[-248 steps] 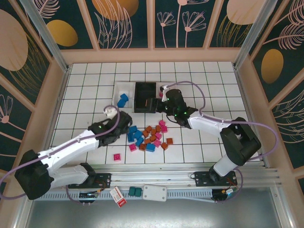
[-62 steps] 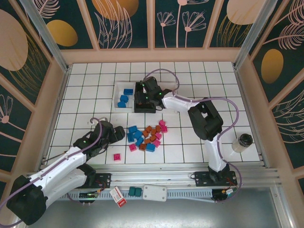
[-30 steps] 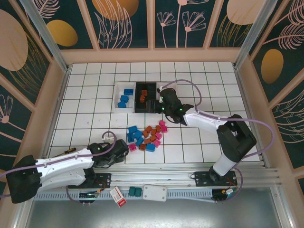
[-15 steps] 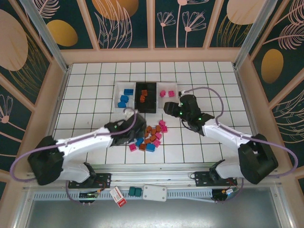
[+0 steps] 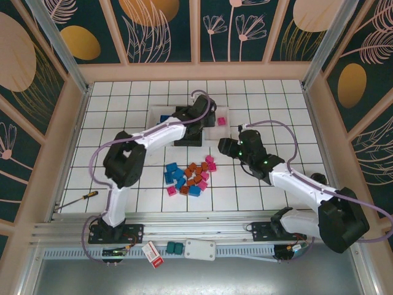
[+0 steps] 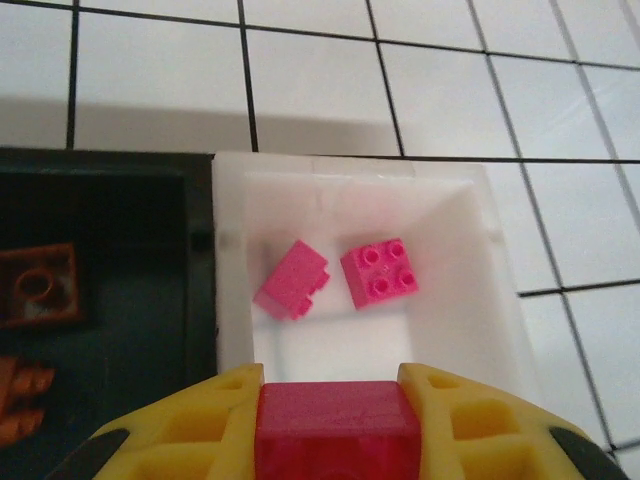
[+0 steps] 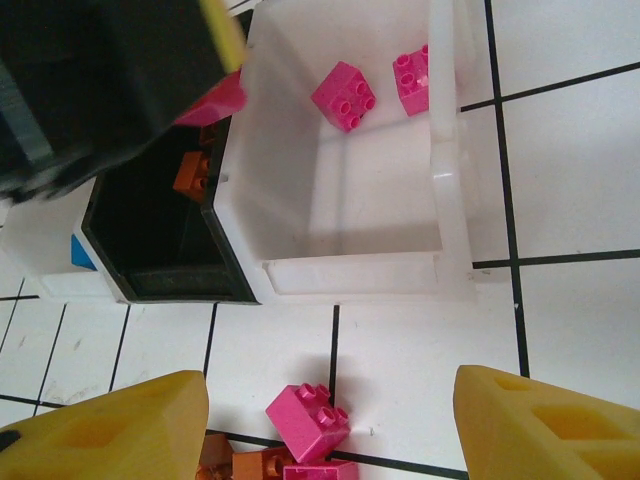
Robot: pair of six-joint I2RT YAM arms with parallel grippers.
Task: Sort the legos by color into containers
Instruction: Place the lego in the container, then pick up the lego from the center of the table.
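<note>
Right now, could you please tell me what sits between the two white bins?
The black bin stands between them, with orange-brown bricks inside, as the right wrist view shows.

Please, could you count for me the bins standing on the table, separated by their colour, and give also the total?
White: 2, the left white bin and the right white bin
Black: 1, the black bin between them
Total: 3
</note>
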